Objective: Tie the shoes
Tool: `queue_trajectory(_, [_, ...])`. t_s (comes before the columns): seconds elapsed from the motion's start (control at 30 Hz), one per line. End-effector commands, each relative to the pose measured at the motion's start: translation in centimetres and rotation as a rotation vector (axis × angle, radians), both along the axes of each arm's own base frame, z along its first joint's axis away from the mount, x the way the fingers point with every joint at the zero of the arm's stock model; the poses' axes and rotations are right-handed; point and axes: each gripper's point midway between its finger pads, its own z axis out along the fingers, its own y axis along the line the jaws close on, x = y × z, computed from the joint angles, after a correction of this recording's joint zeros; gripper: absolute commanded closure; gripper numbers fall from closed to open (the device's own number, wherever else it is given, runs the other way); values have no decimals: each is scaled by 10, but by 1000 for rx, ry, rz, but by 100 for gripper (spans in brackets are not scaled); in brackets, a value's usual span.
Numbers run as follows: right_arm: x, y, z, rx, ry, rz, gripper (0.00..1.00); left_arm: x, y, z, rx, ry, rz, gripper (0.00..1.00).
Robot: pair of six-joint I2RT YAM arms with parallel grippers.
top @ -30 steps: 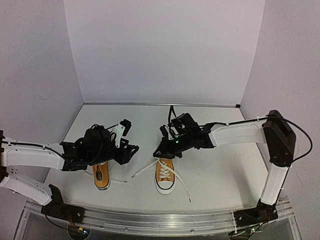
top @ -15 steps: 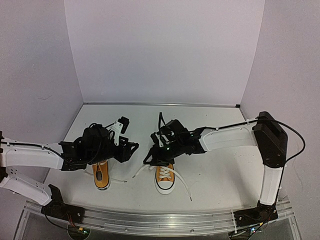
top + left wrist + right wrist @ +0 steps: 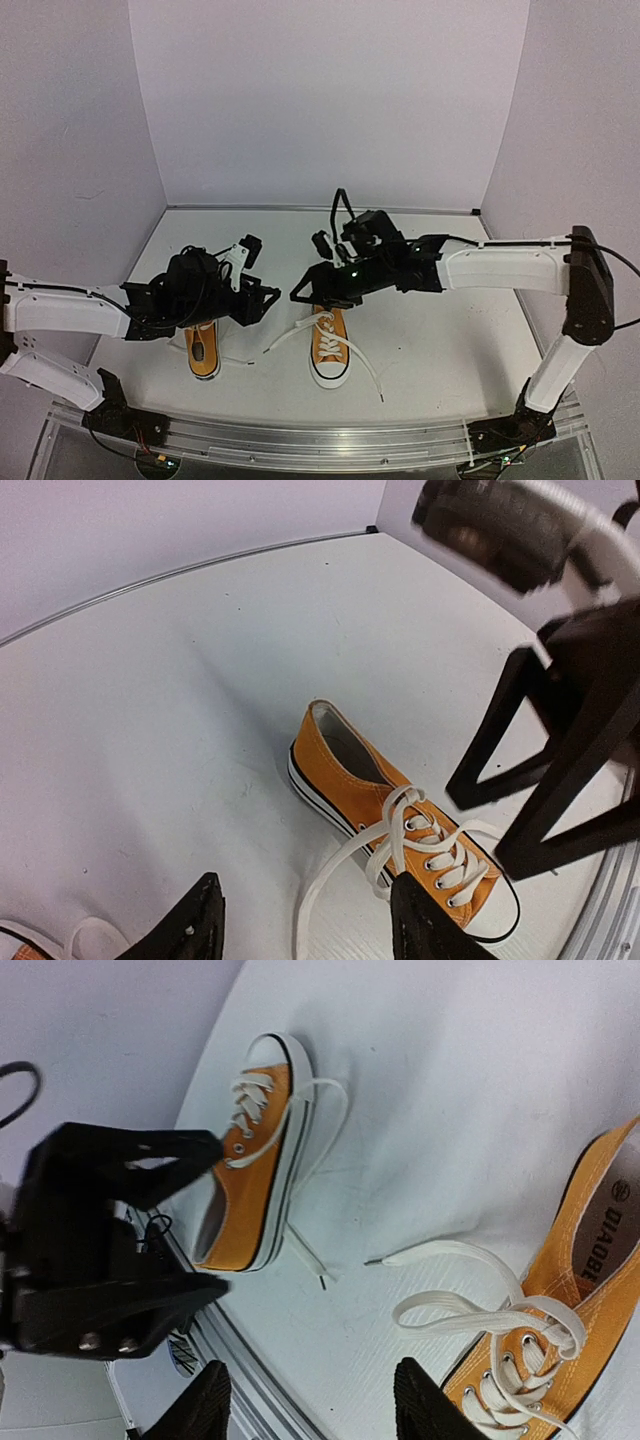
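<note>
Orange canvas left sneaker [image 3: 203, 352] and right sneaker [image 3: 330, 352] sit side by side on the worktop [image 3: 440, 330], laces [image 3: 470, 1305] loose; left end effector [image 3: 305, 900] and right end effector [image 3: 310, 1385] hover above, both parted and empty, likely poised for lace ends

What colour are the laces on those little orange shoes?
White. The laces show most clearly in the right wrist view.

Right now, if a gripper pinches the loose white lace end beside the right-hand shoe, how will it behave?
Probably floppy: the lace lies in loose curves on the table, so it should drape from the pinch. Likely very light, and since it is untied, pulling may tighten it through the eyelets before the shoe shifts.
</note>
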Motion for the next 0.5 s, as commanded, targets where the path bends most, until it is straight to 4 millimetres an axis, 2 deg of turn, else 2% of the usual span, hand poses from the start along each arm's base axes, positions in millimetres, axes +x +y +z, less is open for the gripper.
queue_trajectory(0.0, [18,-39,16,-44,-102,-51,45,-10,-12,29,-27,-102,-127,46])
queue_trajectory(0.07, [29,-54,4,-79,-96,-58,47,-16,-17,33,4,-131,-192,47])
queue_trajectory(0.17, [37,-63,-18,-153,-102,-36,57,-24,-24,33,54,-147,-279,48])
queue_trajectory(0.3, [42,-60,-39,-256,-96,25,71,-30,-31,31,73,-138,-341,51])
queue_trajectory(0.47, [47,-56,-57,-315,-93,70,74,-33,-38,24,76,-113,-374,52])
